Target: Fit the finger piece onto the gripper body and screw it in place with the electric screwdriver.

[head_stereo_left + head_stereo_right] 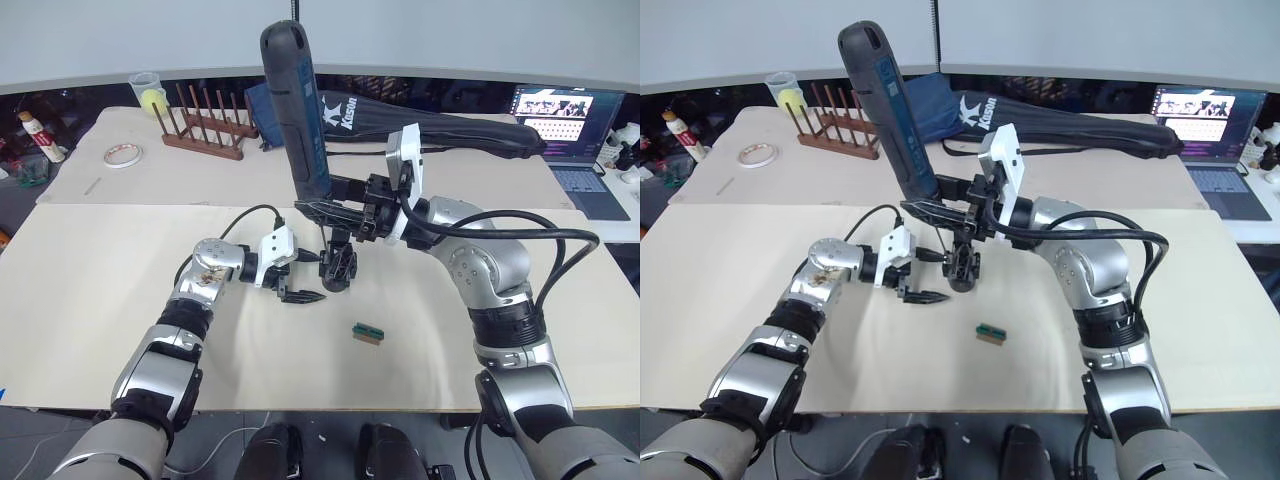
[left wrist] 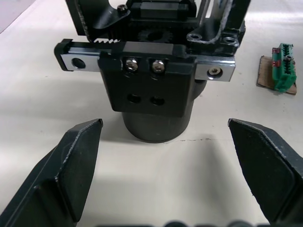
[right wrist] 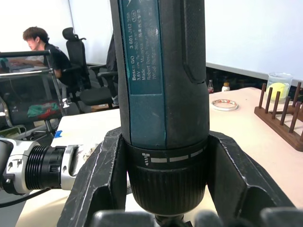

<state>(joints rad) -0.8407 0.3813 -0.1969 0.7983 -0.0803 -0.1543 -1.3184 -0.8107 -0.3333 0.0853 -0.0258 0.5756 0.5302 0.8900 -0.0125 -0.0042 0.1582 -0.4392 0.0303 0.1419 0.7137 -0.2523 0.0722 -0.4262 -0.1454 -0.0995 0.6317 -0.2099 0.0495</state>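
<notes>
Green terminal block (image 1: 368,333) on a brown card scrap lies nearest, on the table (image 1: 100,330) just this side of the gripper body (image 1: 338,265).

Left gripper (image 1: 300,296) sits low beside the gripper body, on its left side, fingers spread wide and holding nothing. In the left wrist view the body stands on a round base, toothed rail across its front, a black block fixed there by two bright screws above two unfilled holes. Whether that block is the finger piece I cannot tell.

Right gripper (image 1: 932,210) is clamped on the electric screwdriver (image 1: 296,105), which stands nearly upright directly over the gripper body, bit end down.

Step in hand, as I judge it: driving a screw. To do it well, keep the driver plumb over the screw head, seat the bit before spinning, and let the left gripper brace the body against twisting.

Beyond the gripper body: wooden peg rack (image 1: 205,128), tape roll (image 1: 123,154), black bag (image 1: 440,125), laptop (image 1: 575,135).

Readable: "Bosch GO" and "3 601" on the screwdriver label; finer print illegible. Bag lettering looks like "Kason", uncertain.
</notes>
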